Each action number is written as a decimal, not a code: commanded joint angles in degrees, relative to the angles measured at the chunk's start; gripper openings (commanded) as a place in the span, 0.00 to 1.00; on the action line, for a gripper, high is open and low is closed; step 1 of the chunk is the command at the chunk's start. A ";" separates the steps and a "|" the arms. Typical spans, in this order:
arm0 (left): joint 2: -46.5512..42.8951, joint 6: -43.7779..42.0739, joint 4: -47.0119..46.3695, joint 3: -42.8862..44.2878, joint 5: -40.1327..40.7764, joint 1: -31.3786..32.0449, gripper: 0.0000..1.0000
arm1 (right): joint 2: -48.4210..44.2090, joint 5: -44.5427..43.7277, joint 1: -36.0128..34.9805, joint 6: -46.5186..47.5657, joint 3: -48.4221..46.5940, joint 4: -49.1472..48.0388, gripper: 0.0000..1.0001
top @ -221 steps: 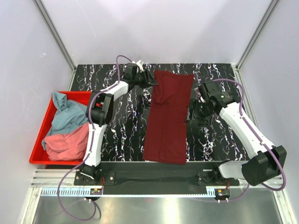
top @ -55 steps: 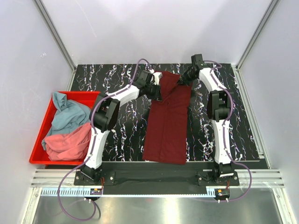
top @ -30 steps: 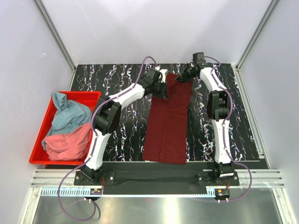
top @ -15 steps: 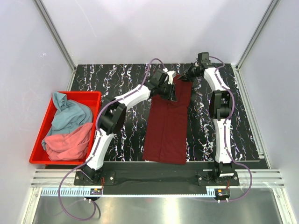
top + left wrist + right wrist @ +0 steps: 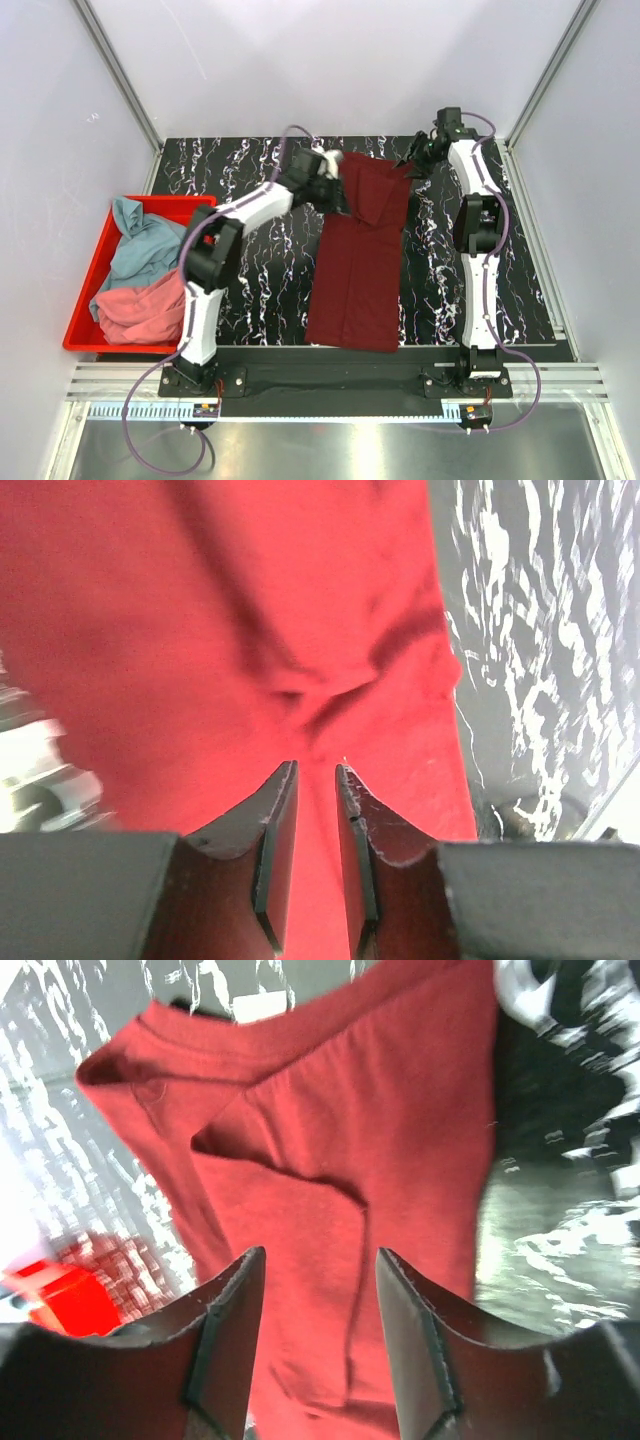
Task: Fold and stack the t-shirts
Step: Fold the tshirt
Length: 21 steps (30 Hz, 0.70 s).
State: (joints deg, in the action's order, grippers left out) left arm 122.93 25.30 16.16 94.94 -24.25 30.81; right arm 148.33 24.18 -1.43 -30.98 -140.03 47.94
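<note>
Tee [image 5: 358, 260], maroon, under L claw [image 5: 315, 770]; white neck tag [image 5: 262, 1006] unreadable.

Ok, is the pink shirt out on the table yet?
No, the pink shirt lies bunched in the red bin with the teal shirt; only the maroon shirt is on the table.

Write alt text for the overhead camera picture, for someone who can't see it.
A maroon t-shirt lies lengthwise on a black marbled table, with the left gripper at its far left corner and the right gripper beside its far right corner. A red bin on the left holds a crumpled teal t-shirt and pink t-shirt.
</note>
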 commanded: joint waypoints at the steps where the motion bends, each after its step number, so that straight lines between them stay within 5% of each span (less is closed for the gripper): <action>1: -10.16 0.90 -4.49 -3.78 -1.68 -5.22 0.26 | -1.02 -7.12 0.11 7.60 -4.73 7.49 0.56; 5: -16.22 -1.65 0.70 -10.63 -3.17 -7.69 0.32 | -10.06 -7.84 -0.06 8.04 4.38 10.59 0.58; 10: -26.41 -0.71 3.70 -27.02 -9.13 -8.04 0.37 | -31.37 -3.71 -1.20 7.87 34.60 5.85 0.67; 12: -31.25 1.15 3.00 -32.85 -10.81 -7.69 0.49 | -37.82 -2.49 -2.25 8.31 46.35 4.89 0.68; 21: -48.66 11.60 -0.16 -56.51 -6.18 0.73 0.51 | -73.42 4.37 -10.25 0.85 88.45 0.59 0.68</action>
State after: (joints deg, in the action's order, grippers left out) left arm 79.61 32.01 19.51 41.65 -31.66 28.93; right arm 81.41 24.93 -9.08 -25.67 -62.08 51.22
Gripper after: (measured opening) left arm 0.500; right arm 0.681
